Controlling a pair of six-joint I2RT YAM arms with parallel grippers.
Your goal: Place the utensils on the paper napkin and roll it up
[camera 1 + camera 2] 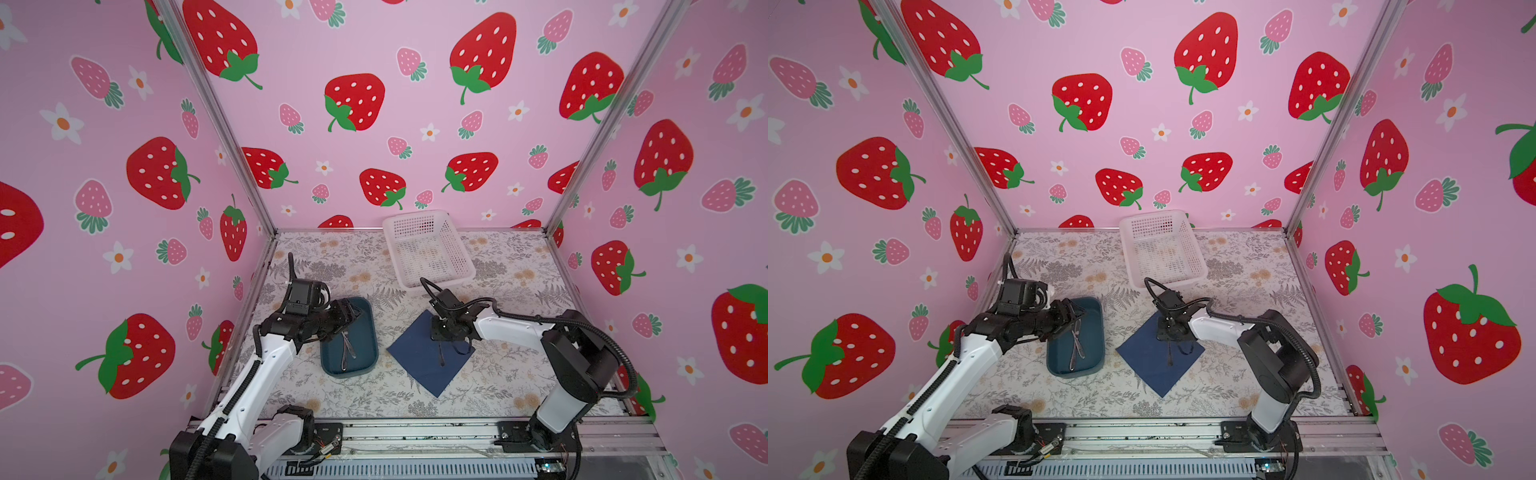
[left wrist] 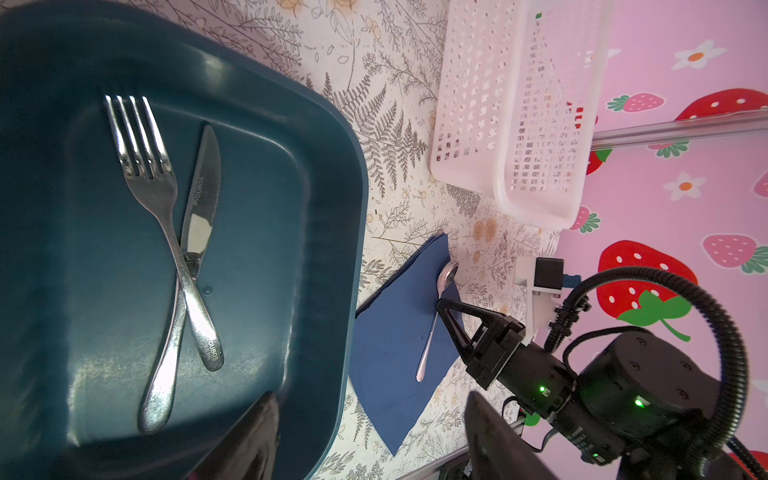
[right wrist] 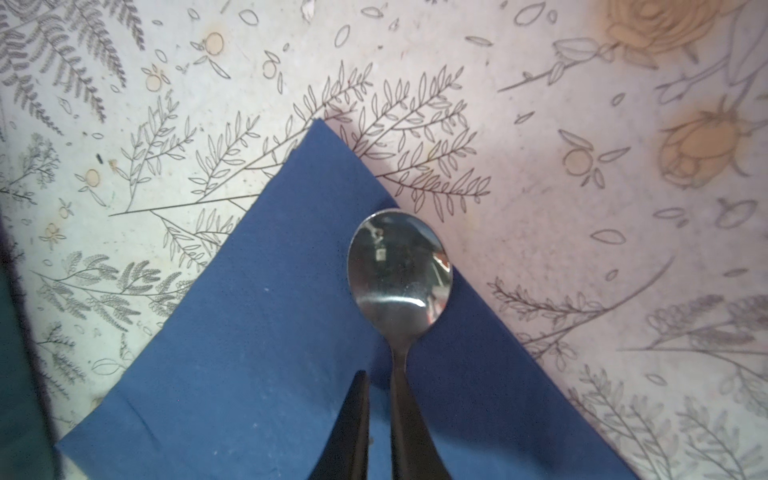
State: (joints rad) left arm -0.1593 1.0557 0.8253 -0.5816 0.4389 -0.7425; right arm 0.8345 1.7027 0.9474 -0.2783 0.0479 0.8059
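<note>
Fingers of the right gripper [image 1: 440, 341] point down at the paper napkin [image 1: 415, 365] in both top views. The spoon [image 1: 441, 357] lies under them, its long axis running from the napkin's far corner toward the near one. The left gripper [image 1: 354, 311] hangs over the far end of the teal tray [image 1: 349, 375], its fingers spread wide and empty. The fork and knife lie crossed in the tray's nearer half, toward the robot from those fingers. A white basket [image 1: 415, 216] stands at the back, well apart.

From the left wrist, the fork [image 2: 166, 220] rests over the knife [image 2: 201, 183]. Both run roughly along the tray's long side and cross near mid-handle. Beyond the tray the spoon sits on the napkin, with the right fingertips down beside its neck.

From the right wrist, the fingers [image 3: 353, 428] stand barely parted. A strip of napkin shows between one finger and the handle, while the handle lies against the other finger, so I read the spoon as let go and resting. Its bowl [image 3: 399, 270] overhangs the napkin's edge onto the surface [image 3: 582, 104].

The left arm is plainly nearer the fork and knife, and its fingers would have to close across the handles, not along them. Closing at the crossing could catch both pieces at once.
</note>
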